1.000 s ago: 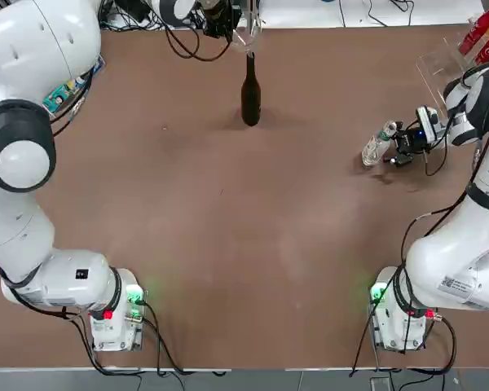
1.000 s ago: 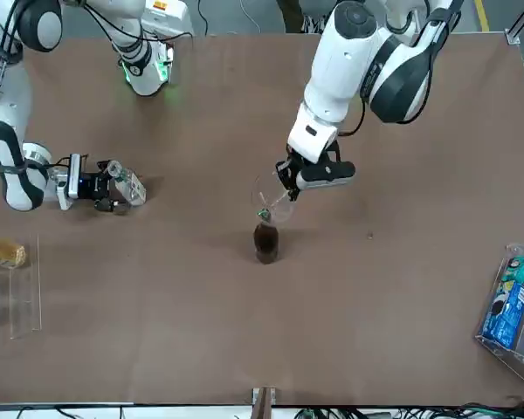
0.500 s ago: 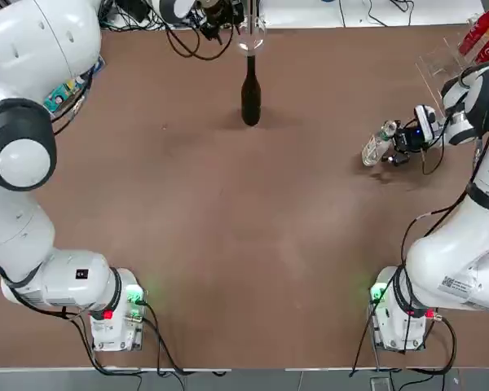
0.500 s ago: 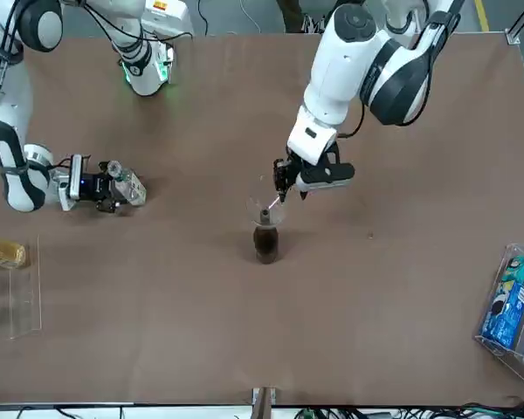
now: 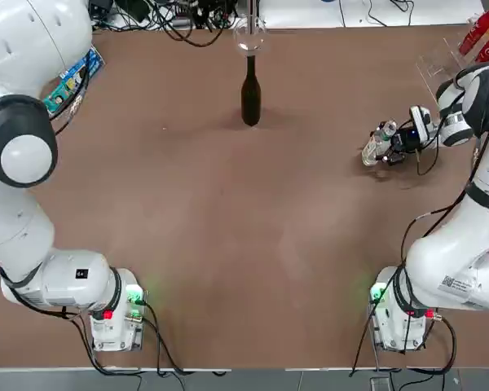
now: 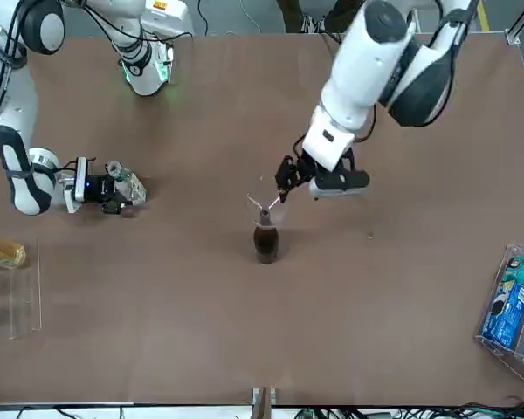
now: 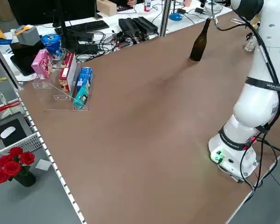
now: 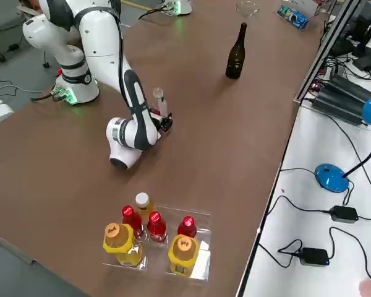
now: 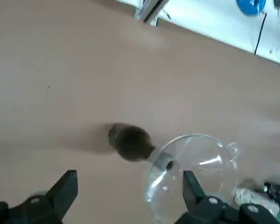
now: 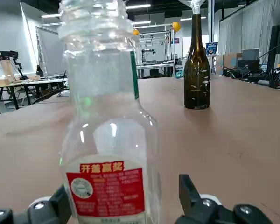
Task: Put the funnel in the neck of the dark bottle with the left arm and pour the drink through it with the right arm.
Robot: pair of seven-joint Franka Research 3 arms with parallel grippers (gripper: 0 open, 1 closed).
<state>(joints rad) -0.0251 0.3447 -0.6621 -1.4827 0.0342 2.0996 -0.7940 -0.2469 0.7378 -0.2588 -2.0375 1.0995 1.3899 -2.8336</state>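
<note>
The dark bottle (image 5: 250, 94) (image 6: 265, 242) stands upright near the table's far edge. The clear funnel (image 5: 249, 37) (image 6: 264, 205) (image 9: 191, 161) sits in its neck, held by nothing. My left gripper (image 6: 286, 179) (image 9: 128, 196) hangs open just beside the funnel, slightly to my left of it. At the right side of the table the drink (image 5: 376, 144) (image 8: 158, 102) (image 10: 109, 154), a small clear bottle, stands upright. My right gripper (image 5: 389, 147) (image 6: 113, 188) is low at the table, open, with a finger on each side of the drink's base and a small gap showing on one side.
A clear tray (image 8: 201, 247) with red and yellow bottles sits at the table's right edge. A rack of boxes (image 7: 70, 79) (image 6: 506, 301) stands at the left edge. Cables and desk gear lie beyond the far edge.
My left gripper opened, let go of the funnel in the bottle's neck and drew back to my left. My right gripper moved forward around the drink, its fingers narrowing slightly.
</note>
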